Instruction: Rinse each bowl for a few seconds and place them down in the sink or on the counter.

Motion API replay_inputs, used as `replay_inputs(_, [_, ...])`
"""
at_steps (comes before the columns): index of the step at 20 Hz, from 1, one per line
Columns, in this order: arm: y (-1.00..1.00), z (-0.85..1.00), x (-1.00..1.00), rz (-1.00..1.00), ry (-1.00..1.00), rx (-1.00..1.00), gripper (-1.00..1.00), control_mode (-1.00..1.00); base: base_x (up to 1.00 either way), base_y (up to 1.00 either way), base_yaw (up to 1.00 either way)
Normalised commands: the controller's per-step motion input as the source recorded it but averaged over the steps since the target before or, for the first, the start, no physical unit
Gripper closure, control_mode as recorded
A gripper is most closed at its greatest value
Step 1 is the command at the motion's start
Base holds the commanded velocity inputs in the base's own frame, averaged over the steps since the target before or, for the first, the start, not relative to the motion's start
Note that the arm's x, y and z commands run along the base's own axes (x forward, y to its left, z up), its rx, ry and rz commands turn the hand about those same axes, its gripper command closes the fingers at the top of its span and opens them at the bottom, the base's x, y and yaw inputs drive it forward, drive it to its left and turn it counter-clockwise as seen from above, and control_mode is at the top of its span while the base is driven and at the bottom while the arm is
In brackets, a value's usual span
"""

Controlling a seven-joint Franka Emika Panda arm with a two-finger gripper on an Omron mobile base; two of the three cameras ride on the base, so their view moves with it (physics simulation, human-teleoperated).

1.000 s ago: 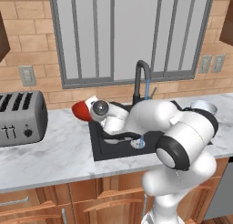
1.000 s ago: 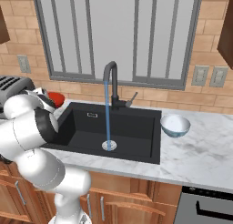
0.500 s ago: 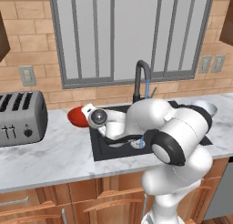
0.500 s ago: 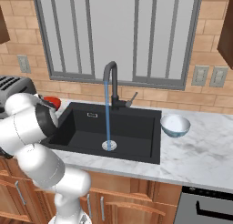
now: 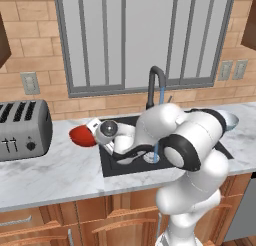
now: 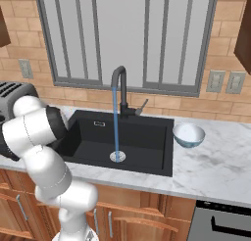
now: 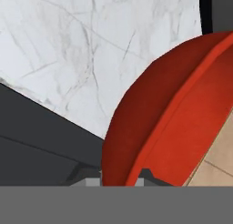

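Observation:
The glossy red bowl [image 5: 81,136] hangs tilted just above the counter [image 5: 50,170], left of the sink [image 5: 111,166]. My gripper [image 5: 93,132] is shut on its rim. In the hand view the rim of the red bowl [image 7: 173,114] runs down between my fingertips, gripper [image 7: 119,175], with marble counter [image 7: 68,45] behind it. The pale blue-white bowl [image 6: 188,135] stands upright on the counter [image 6: 215,161] right of the sink [image 6: 147,137], also seen as the pale bowl [image 5: 228,119] behind my arm.
Water runs from the dark arched faucet [image 6: 120,83] down to the drain [image 6: 116,156]. A silver toaster [image 5: 22,130] stands on the counter at the left. My arm stretches across the sink's left half.
My gripper has carried the red bowl leftward and a little lower, from the sink's left edge out over the counter. The pale bowl has stayed put.

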Motion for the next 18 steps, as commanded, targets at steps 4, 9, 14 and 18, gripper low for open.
replay_inputs(4, [0.33, 0.0, 0.01, 0.07, 0.09, -0.01, 1.0, -1.0, 0.0, 0.0, 0.0])
replay_inputs(9, [0.34, -0.01, 0.05, 0.06, 0.09, -0.02, 1.0, -1.0, 0.0, 0.0, 0.0])
replay_inputs(14, [0.36, -0.15, 0.05, 0.05, 0.03, -0.07, 1.0, -1.0, 0.0, 0.0, 0.0])
replay_inputs(18, [0.22, -0.32, 0.0, 0.08, 0.0, -0.11, 1.0, -1.0, 0.0, 0.0, 0.0])
